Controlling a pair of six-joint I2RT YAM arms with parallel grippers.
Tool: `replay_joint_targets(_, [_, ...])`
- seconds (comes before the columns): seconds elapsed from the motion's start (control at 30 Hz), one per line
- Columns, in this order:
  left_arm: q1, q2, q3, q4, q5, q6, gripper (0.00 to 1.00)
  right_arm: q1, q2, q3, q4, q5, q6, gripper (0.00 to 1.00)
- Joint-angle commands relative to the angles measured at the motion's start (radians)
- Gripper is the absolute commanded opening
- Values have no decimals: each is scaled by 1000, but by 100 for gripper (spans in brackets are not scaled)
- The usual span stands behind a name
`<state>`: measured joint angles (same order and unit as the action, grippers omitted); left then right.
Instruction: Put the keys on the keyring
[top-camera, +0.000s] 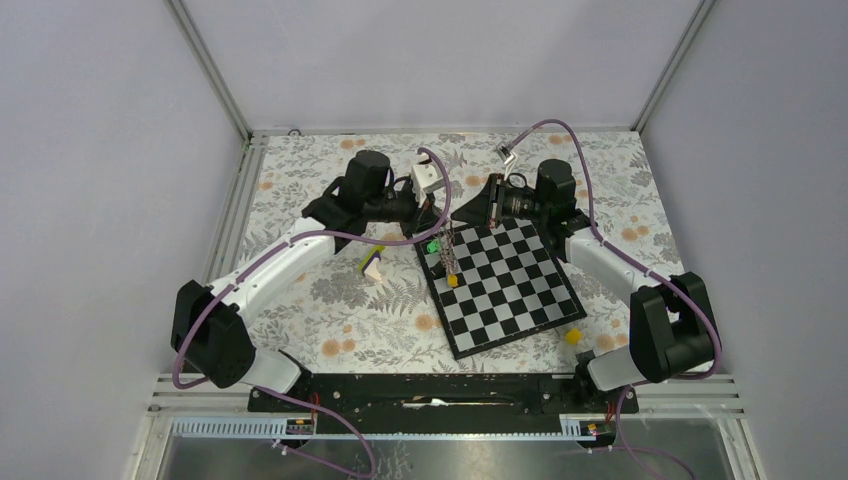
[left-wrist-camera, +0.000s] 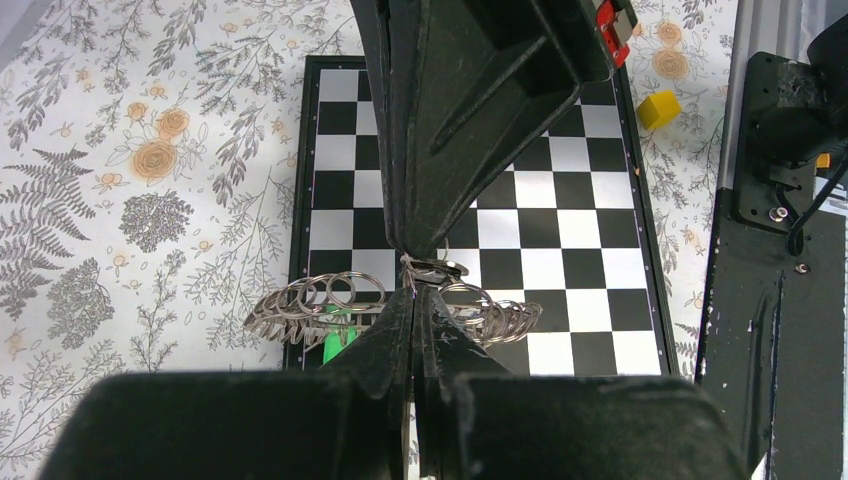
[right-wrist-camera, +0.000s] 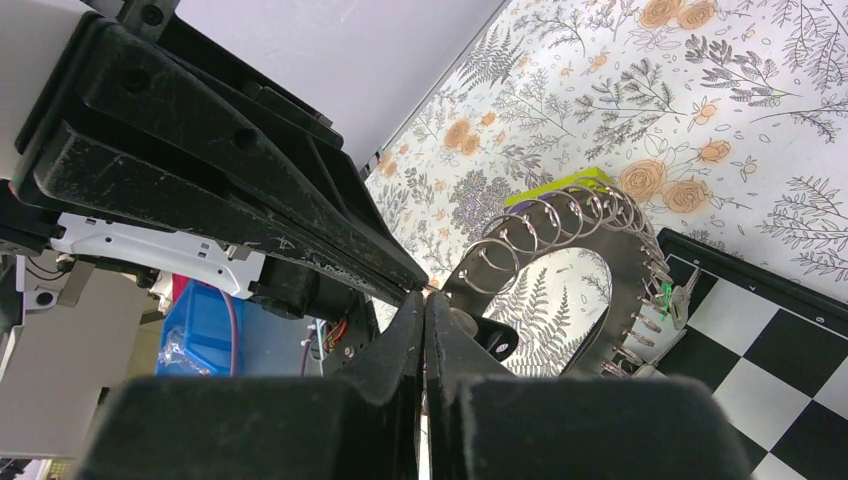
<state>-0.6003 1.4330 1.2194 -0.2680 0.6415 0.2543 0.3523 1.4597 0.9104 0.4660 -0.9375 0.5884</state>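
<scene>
item: the keyring (right-wrist-camera: 563, 222), grey coil-rimmed ring, raised on edge above the 11 o'clock corner of the chessboard (top-camera: 510, 292) in the overhead view, between the two tool tips. left gripper (left-wrist-camera: 415, 290): clenched, its tips pinching the ring's rim, coil showing at both 9 and 3 o'clock of the fingers in its own view. right gripper (right-wrist-camera: 425, 300): clenched tip to tip against the left one at the same spot; what lies between its pads cannot be told. the keys: green key (top-camera: 433, 245) close against the ring at its 10 o'clock side; yellow key (top-camera: 452, 282) at the ring's 6 o'clock end, hanging or resting on the board, not clear which; blue and black ones not found. other items: yellow block (top-camera: 573, 336) at 5 o'clock of the board, lime-and-white wedge (top-camera: 373, 265) at 9 o'clock. step in hand, as judged: threading at the rim. handling note: let one tool anchor the ring without twisting it, work the other along the coil in small moves, keep the ring low over the board so a slipped key drops within reach, and avoid pulling the tips apart abruptly.
</scene>
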Motion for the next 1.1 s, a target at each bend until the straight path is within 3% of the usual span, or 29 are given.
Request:
replay_joint_targets(0.0, [-7,-37,3,79,35,7,0,-3,0,12,70,-29,13,0])
replay_joint_targets(1.07, [-9,-49,-12,50,162,82,0,-3,50,30,30,-33,7,0])
